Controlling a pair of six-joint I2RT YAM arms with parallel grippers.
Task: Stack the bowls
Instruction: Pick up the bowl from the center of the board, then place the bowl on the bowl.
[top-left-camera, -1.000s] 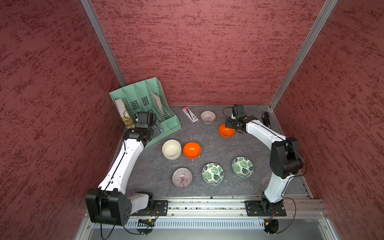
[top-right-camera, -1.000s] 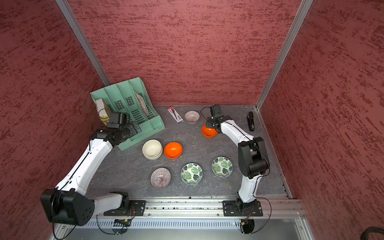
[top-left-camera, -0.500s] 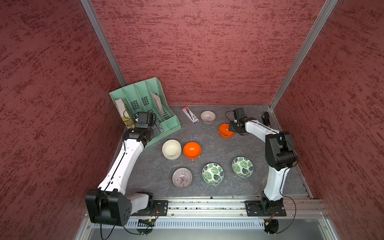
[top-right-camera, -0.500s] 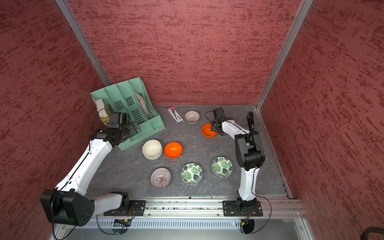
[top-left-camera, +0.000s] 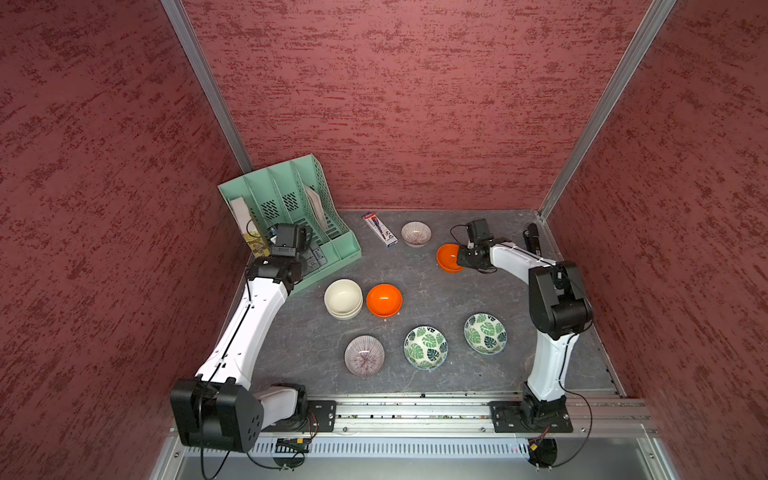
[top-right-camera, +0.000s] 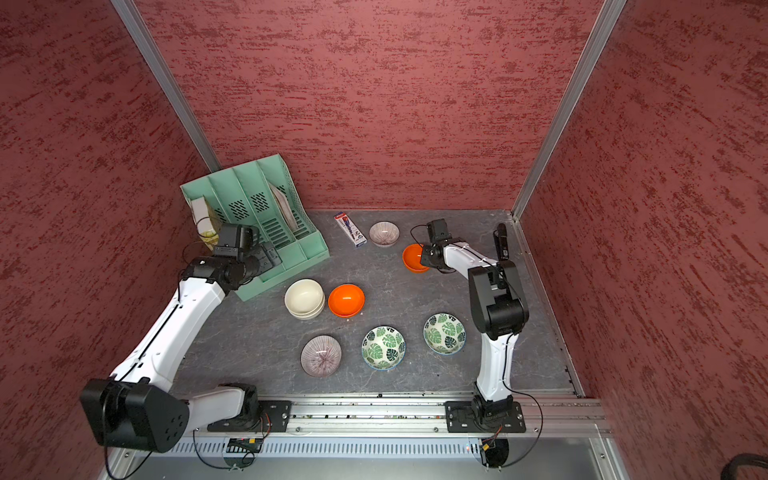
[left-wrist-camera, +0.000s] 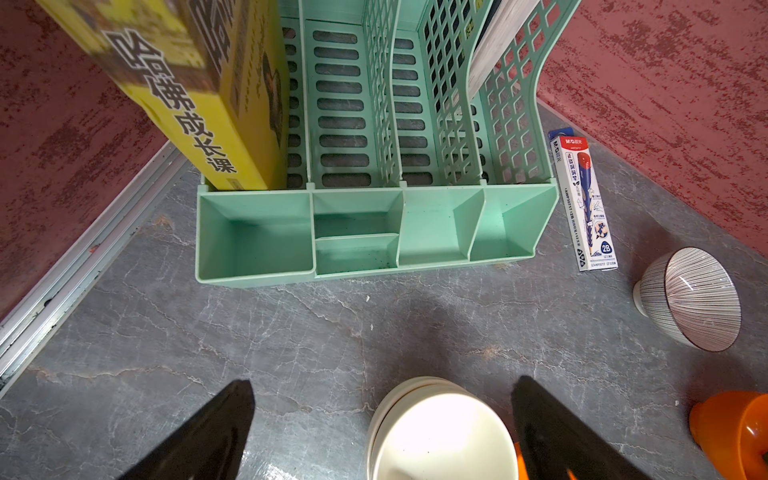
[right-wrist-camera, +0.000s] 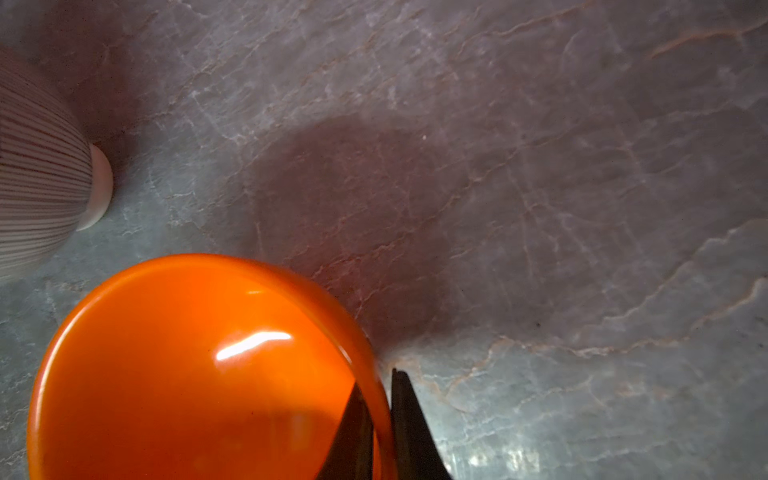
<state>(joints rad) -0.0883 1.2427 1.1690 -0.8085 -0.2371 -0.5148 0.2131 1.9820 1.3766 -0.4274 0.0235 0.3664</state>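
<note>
Right jaws pinched shut on the rim of a glossy orange round bowl (top-left-camera: 448, 258), one finger inside it, at 1 o'clock on the grey marbled surface (top-left-camera: 436, 291). Left jaws wide open, empty, by the mint-green plastic file rack (top-left-camera: 291, 199) at 10 o'clock. Centre: two plain cream bowls (top-left-camera: 343, 297) nested, second orange bowl (top-left-camera: 384, 300) just beside them. Green-leaf white bowl (top-left-camera: 425, 347) at 6 o'clock, its twin (top-left-camera: 485, 333) at 5, purple-lined pale bowl (top-left-camera: 364, 355) at 7. Other lined bowl (top-left-camera: 416, 233) at 12, near a slim pencil box (top-left-camera: 380, 230).
</note>
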